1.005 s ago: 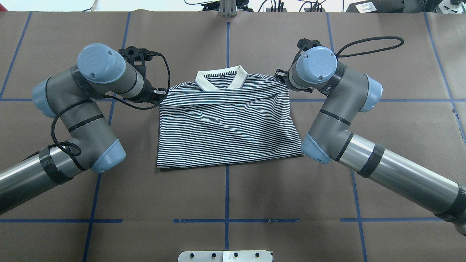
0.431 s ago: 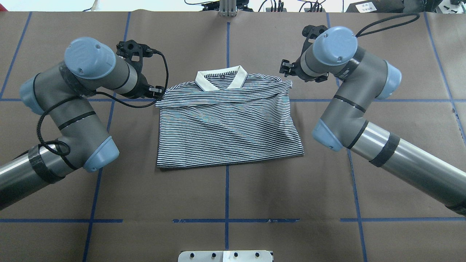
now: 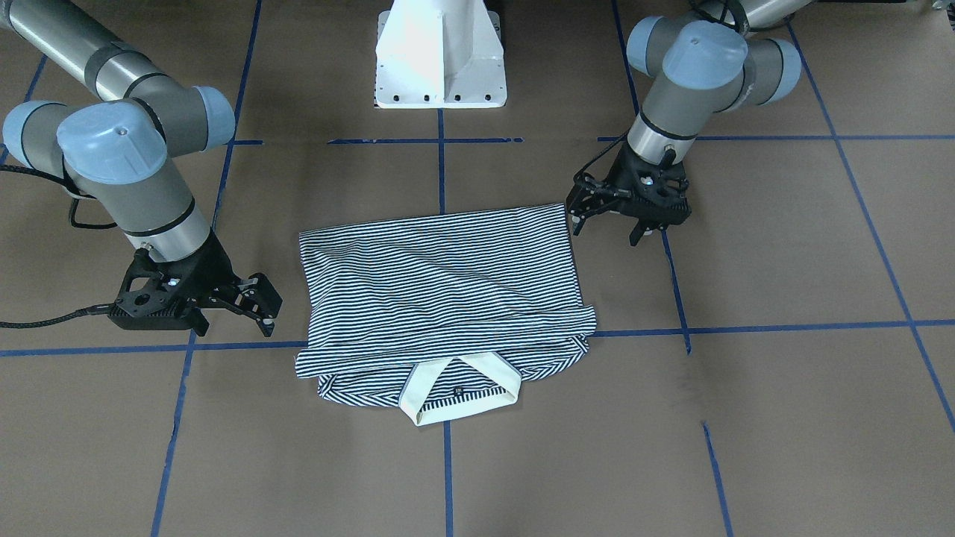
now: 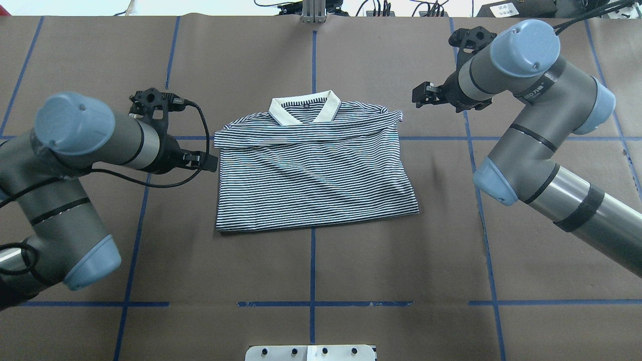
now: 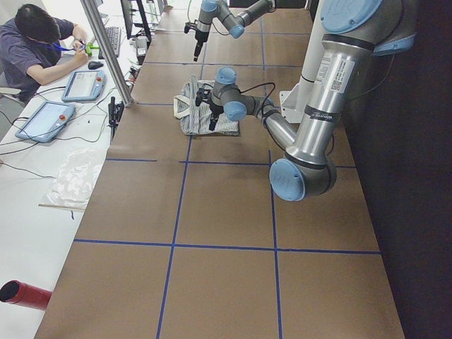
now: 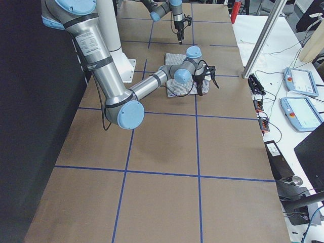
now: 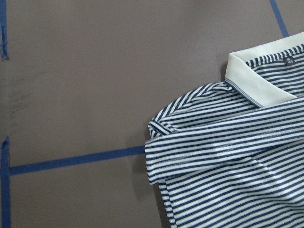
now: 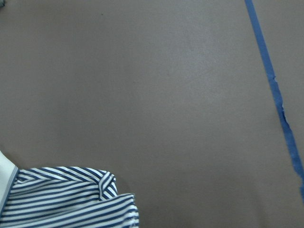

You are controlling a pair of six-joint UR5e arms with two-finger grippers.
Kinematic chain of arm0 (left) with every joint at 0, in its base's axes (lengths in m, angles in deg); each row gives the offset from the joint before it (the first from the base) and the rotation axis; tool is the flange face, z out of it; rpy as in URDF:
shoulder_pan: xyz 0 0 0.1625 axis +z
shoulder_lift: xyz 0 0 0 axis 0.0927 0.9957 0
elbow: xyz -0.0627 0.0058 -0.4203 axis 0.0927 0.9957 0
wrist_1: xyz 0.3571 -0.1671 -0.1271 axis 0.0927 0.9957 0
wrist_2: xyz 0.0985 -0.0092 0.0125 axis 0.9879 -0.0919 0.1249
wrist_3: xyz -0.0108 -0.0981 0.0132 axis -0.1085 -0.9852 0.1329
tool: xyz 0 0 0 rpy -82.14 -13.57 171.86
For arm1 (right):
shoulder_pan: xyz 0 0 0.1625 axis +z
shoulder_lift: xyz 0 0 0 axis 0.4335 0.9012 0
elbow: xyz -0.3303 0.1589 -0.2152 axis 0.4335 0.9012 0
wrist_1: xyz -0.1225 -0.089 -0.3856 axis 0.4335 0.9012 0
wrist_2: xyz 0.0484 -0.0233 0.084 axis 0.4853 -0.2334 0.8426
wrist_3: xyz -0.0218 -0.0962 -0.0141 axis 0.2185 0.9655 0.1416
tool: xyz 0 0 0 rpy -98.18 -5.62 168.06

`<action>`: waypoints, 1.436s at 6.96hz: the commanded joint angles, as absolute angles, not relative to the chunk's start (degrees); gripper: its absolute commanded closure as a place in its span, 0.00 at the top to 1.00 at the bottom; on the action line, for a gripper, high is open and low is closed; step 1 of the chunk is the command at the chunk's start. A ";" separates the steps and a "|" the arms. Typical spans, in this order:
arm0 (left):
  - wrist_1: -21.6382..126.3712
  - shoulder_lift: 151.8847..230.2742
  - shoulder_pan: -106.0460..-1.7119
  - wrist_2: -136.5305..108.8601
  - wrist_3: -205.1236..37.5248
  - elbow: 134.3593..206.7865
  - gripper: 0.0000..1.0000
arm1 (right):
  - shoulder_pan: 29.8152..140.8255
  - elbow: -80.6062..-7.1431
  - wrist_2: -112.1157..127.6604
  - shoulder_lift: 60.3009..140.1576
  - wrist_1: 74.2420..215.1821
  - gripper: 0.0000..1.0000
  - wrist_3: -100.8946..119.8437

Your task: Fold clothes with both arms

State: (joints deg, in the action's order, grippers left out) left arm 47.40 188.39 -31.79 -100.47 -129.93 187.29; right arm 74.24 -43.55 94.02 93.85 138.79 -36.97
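The striped polo shirt point(image 4: 311, 170) lies folded on the brown table, cream collar point(image 4: 304, 109) at the far side and sleeves turned in. It also shows in the front view point(image 3: 440, 291) and in the left wrist view point(image 7: 228, 156). One corner of it shows in the right wrist view point(image 8: 61, 199). My left gripper point(image 4: 208, 161) hovers open and empty just off the shirt's left edge, and shows in the front view point(image 3: 608, 220). My right gripper point(image 4: 420, 98) is open and empty, off the shirt's far right shoulder, and shows in the front view point(image 3: 262, 302).
Blue tape lines point(image 4: 312, 271) cross the brown paper table cover. The white pedestal point(image 3: 440, 52) stands at the robot's side of the table. An operator point(image 5: 42, 42) sits at a side bench with tablets point(image 5: 42, 120) beyond the far edge.
Both grippers have let go of the shirt's shoulders and drawn outward. The left one moved left and toward the robot, the right one moved right and farther away. The shirt lies still.
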 commanded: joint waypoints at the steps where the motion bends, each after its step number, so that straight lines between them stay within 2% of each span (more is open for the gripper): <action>1: 52.09 184.67 -25.39 -96.75 -142.56 188.86 0.60 | 74.38 -44.22 94.00 94.49 138.72 1.00 -36.69; 2: 54.10 184.84 -22.66 -95.06 -147.42 187.55 0.55 | 74.38 -44.22 93.91 94.49 138.80 1.00 -36.78; 5: 55.88 188.26 -21.14 -93.11 -149.31 181.92 0.55 | 74.29 -44.04 93.82 94.49 138.81 1.00 -37.22; 8: 55.79 188.27 -20.35 -93.11 -149.14 180.94 0.53 | 74.29 -44.04 93.82 94.49 138.98 1.00 -37.39; 9: 55.79 188.27 -20.09 -93.11 -149.14 181.03 0.48 | 74.29 -44.04 93.82 94.41 138.98 1.00 -37.39; 10: 55.79 188.36 -20.08 -93.11 -149.31 181.12 0.31 | 74.38 -44.04 93.82 94.41 138.98 1.00 -37.39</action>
